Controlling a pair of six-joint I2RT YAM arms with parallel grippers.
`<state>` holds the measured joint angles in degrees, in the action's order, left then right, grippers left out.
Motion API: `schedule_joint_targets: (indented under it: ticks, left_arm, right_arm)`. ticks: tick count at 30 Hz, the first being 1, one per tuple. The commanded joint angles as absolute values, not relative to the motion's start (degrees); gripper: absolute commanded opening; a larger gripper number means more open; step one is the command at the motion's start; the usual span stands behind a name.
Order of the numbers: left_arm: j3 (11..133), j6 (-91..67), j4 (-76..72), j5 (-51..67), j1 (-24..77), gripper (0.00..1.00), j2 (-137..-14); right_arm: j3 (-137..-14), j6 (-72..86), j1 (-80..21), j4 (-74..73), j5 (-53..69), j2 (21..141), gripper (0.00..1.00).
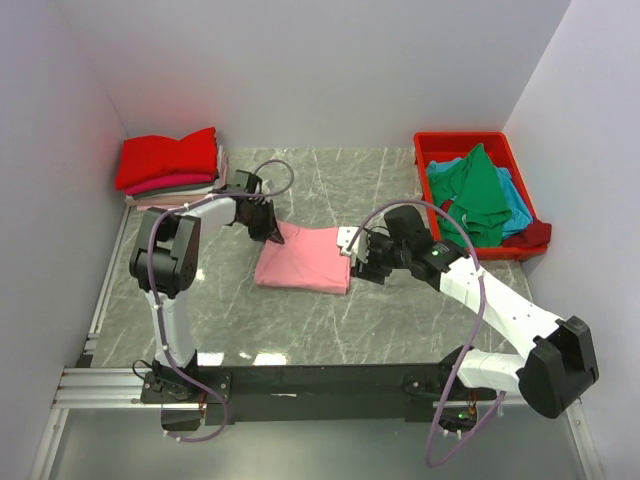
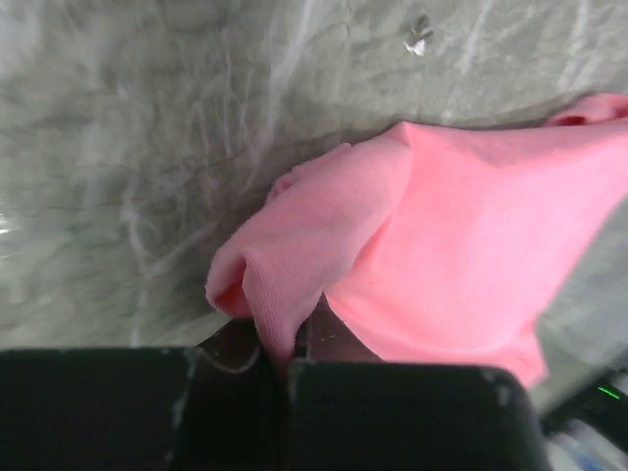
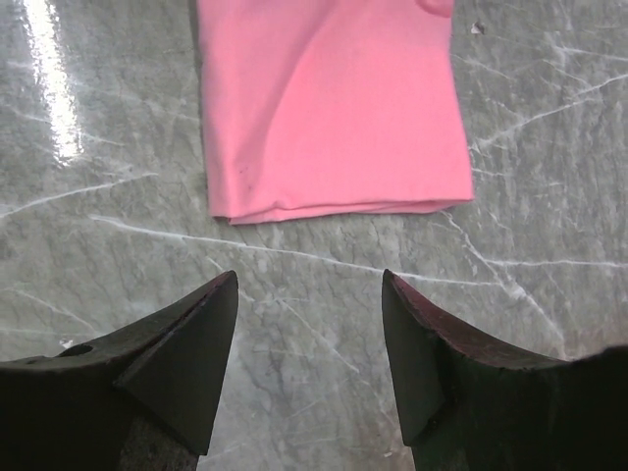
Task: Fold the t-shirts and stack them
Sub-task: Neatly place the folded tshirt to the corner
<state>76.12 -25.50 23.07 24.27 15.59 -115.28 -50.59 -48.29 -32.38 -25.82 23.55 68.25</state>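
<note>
Surface: grey marble-patterned table, pale veins, glare patches near the front edge. Plain white walls closed it in on three sides.

Count: two arms. One red bin sat in the far right corner. It held three loose shirts heaped together: a green shirt, a teal-blue shirt and a maroon shirt. One folded stack sat in the far left corner, red on top, magenta beneath, paler layers under that; exact number not readable.

One pink t-shirt lay mid-table, folded to a rough rectangle, between the two grippers. The left gripper was clenched on a bunched fold at the shirt's far left corner, cloth pinched between the jaws. The right gripper stood spread, nothing in it, over bare table just beside the shirt's right edge, not touching.
</note>
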Motion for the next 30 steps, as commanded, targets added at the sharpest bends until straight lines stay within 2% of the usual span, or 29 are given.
schedule_joint_targets:
  ticks: [1, 7, 14, 20, 30]
  left_arm:
    - [76.5, -17.9, 21.5, 8.8, 17.3, 0.0, -110.7]
    - [69.6, -3.8, 10.0, -10.1, 22.8, 0.0, -100.1]
    - [69.3, 4.1, 5.2, -26.8, 24.3, 0.0, -97.5]
    - [71.1, 8.8, 1.8, -33.3, 24.3, 0.0, -98.3]
    - [82.5, 19.1, -3.4, -42.0, 24.3, 0.0, -107.4]
  right_arm:
    - [-52.1, -46.8, -31.7, -26.6, 25.3, 65.3, 0.67]
    - [-51.7, -46.1, -31.1, -26.3, 25.4, 63.7, 0.67]
    - [-51.0, -45.5, -30.4, -25.2, 25.9, 62.6, 0.68]
    - [-50.4, -45.7, -29.6, -24.5, 26.8, 62.4, 0.68]
    - [-49.7, -45.5, -29.0, -24.0, 28.1, 61.2, 0.68]
